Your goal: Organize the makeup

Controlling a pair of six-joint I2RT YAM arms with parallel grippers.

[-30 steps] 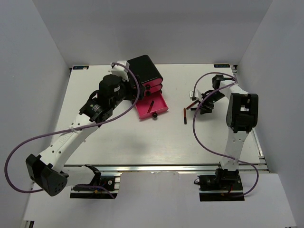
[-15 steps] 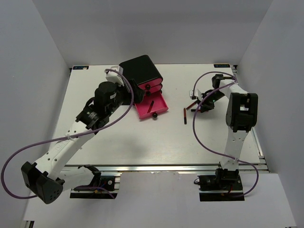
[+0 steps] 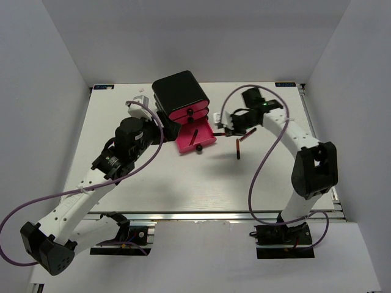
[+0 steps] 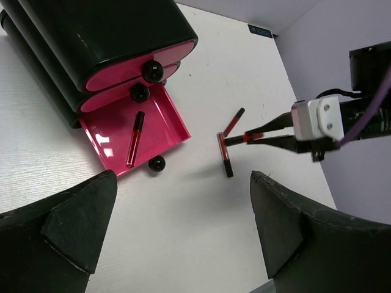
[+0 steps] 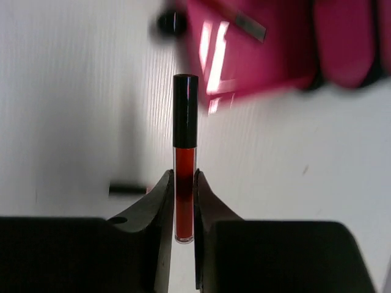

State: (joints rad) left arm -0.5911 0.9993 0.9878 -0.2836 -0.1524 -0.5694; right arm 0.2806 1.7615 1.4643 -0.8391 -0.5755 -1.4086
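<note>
The right gripper [image 5: 184,189], clamped on a dark-red lip gloss tube [image 5: 185,116], should lower it lengthwise into the open pink drawer [image 5: 256,55], upper right, before releasing. The left gripper [image 4: 182,213] gapes wide.

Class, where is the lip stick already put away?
In the top view, the lip stick lies in the open pink drawer of the black box, just right of the left tool.

- Left arm [image 3: 82,186]: white link shells, black joint housings.
- Right arm [image 3: 286,131]: same white-and-black build.
- Purple cable [image 3: 24,204]: one looped along each arm.
- Bases [image 3: 284,233]: black.
- Left fingers [image 4: 67,223]: matte black, wedge-shaped.
- Right fingers [image 5: 153,207]: black, with a white block [image 4: 317,119] with two holes behind them.
</note>
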